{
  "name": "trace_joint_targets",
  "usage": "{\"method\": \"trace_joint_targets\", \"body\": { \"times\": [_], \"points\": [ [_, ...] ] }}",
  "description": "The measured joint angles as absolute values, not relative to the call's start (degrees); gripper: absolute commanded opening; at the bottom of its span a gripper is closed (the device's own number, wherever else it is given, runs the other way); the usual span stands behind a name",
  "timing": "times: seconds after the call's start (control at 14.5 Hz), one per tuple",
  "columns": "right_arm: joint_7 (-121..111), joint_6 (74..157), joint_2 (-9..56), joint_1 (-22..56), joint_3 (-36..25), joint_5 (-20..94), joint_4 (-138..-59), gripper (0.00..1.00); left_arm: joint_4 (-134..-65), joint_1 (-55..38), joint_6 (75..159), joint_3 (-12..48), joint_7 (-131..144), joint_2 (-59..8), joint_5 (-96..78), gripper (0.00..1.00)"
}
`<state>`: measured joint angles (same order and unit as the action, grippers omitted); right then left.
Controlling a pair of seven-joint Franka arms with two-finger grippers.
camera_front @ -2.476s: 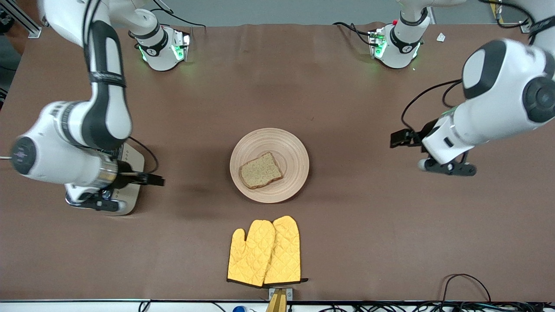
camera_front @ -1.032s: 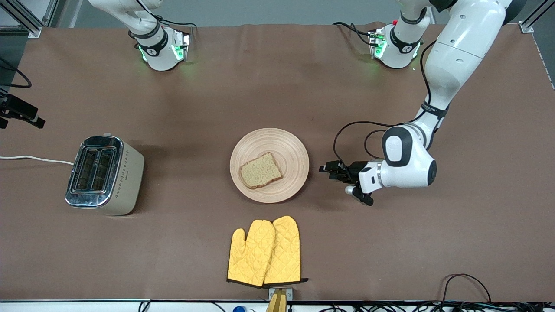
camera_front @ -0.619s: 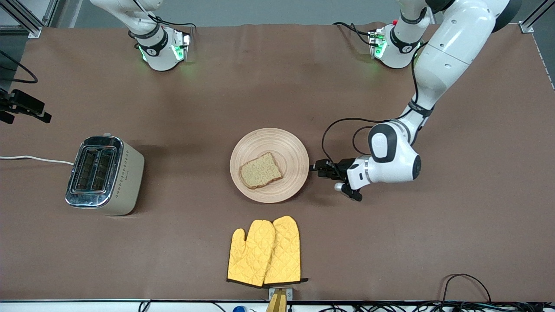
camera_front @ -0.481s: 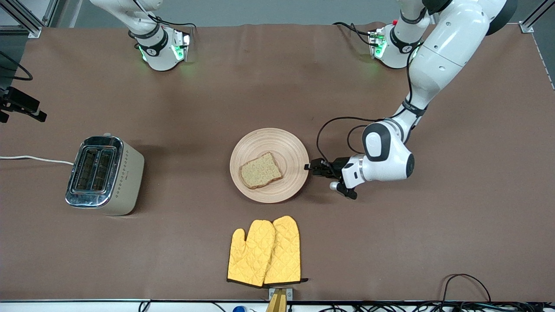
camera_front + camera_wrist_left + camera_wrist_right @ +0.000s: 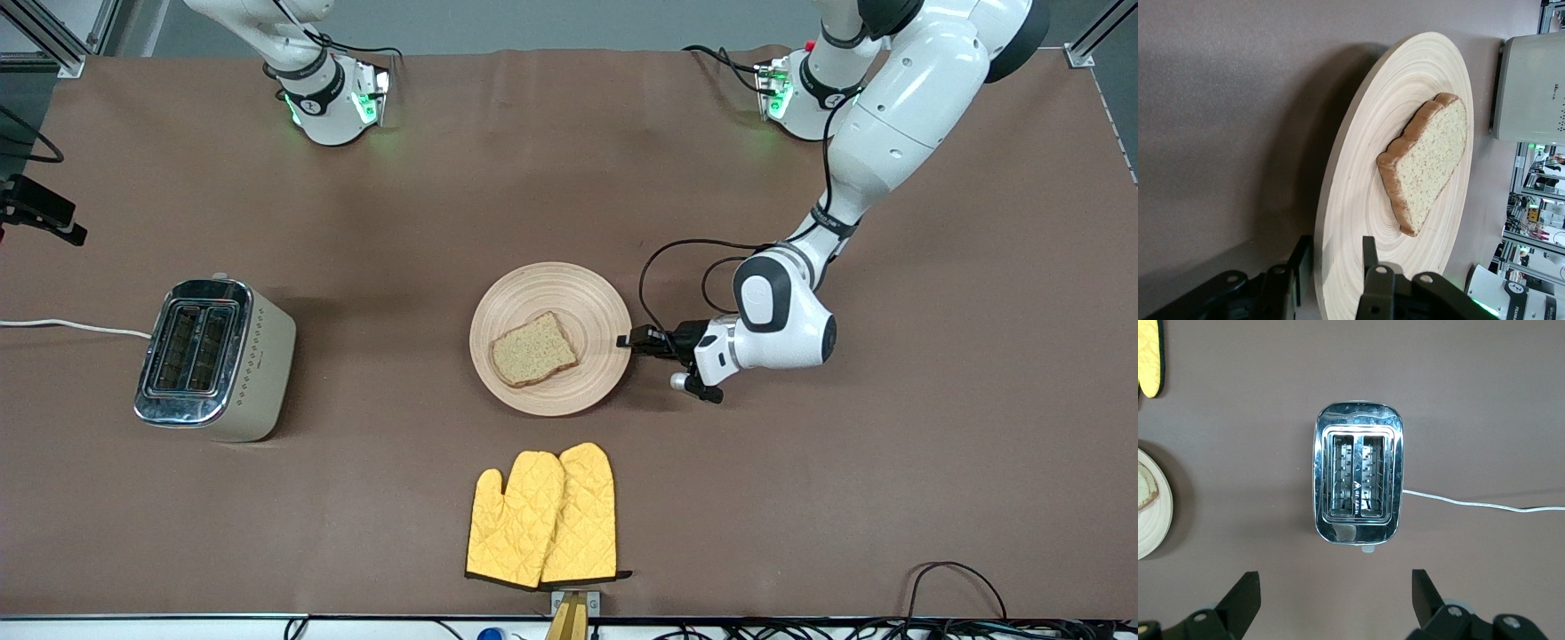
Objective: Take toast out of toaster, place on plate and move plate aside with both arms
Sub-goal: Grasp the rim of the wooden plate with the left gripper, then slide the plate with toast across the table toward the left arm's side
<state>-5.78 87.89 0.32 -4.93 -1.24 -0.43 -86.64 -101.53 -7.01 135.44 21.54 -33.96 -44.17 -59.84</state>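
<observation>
The toast [image 5: 533, 348] lies flat on the round beige plate [image 5: 551, 284] in the middle of the table. My left gripper [image 5: 625, 341] is low at the plate's rim on the left arm's side. In the left wrist view its open jaws [image 5: 1335, 263] straddle the rim of the plate [image 5: 1365, 167], one finger over it and one under it, with small gaps, and the toast [image 5: 1431, 160] lies past them. My right gripper [image 5: 40, 212] is high up at the right arm's end of the table. It is wide open and empty [image 5: 1335, 600].
A chrome toaster [image 5: 209, 356] with two empty slots stands toward the right arm's end; it also shows in the right wrist view [image 5: 1358, 480]. Its white cord [image 5: 71, 325] runs off the table's end. Two yellow oven mitts [image 5: 544, 516] lie nearer the camera than the plate.
My left arm has swung in low toward the plate until its jaws reached the rim; the plate shifted very slightly toward the right arm's end. My right arm lifted away from the toaster.
</observation>
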Motion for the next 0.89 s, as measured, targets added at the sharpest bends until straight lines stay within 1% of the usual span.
{"method": "trace_joint_targets", "body": {
  "times": [0.21,0.34,0.41,0.76,0.89],
  "points": [
    [-3.75,87.81,0.32,-4.52,-1.15,-0.43,-86.67,1.0,-101.54,-7.22,135.46,21.54,-36.28,-45.17,-63.03,0.13],
    [-3.05,87.81,0.32,-4.42,-1.13,-0.43,-86.75,1.0,-101.55,-7.45,135.5,21.54,-36.96,-45.52,-63.97,0.05],
    [-2.87,87.8,0.32,-4.32,-1.13,-0.43,-86.77,1.0,-101.54,-7.49,135.36,21.58,-37.17,-45.54,-64.22,0.02],
    [-2.72,87.78,0.32,-3.5,-1.95,-0.43,-86.79,1.0,-100.85,-7.02,135.13,21.77,-37.81,-44.83,-64.82,0.0],
    [-2.72,87.78,0.32,-3.44,-2.28,-0.43,-86.8,1.0,-100.4,-6.14,135.9,21.61,-37.81,-43.59,-64.8,0.0]
  ]
}}
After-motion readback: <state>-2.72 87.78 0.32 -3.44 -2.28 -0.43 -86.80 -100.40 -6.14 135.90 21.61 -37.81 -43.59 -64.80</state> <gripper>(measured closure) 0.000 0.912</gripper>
